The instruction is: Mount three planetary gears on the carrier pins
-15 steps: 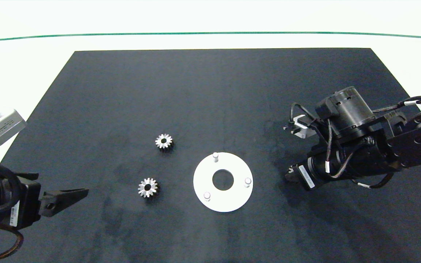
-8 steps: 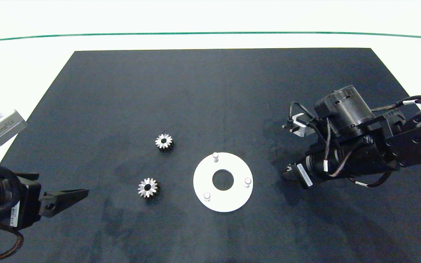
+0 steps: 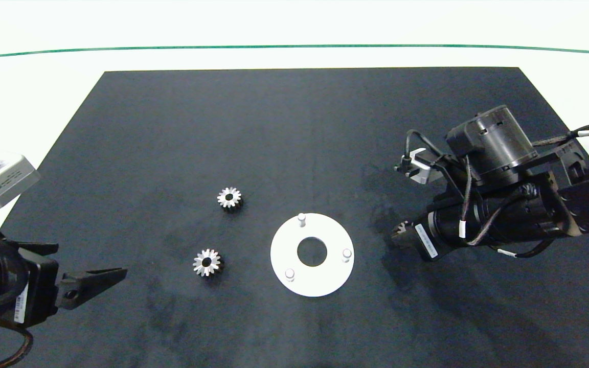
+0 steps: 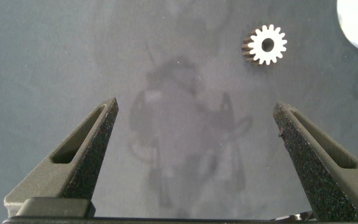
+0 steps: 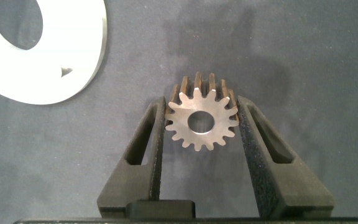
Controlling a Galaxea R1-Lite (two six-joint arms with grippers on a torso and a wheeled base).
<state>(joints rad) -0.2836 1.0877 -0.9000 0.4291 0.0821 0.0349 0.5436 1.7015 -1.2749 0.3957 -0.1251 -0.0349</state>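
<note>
No text, brand or number can be read anywhere. At the lower left of the head view a white sticker with a barcode-like strip sits on the left arm, and a grey box at the left edge carries a line of print too small to make out. At the right, a white label on the right arm bears tiny, unreadable print.
</note>
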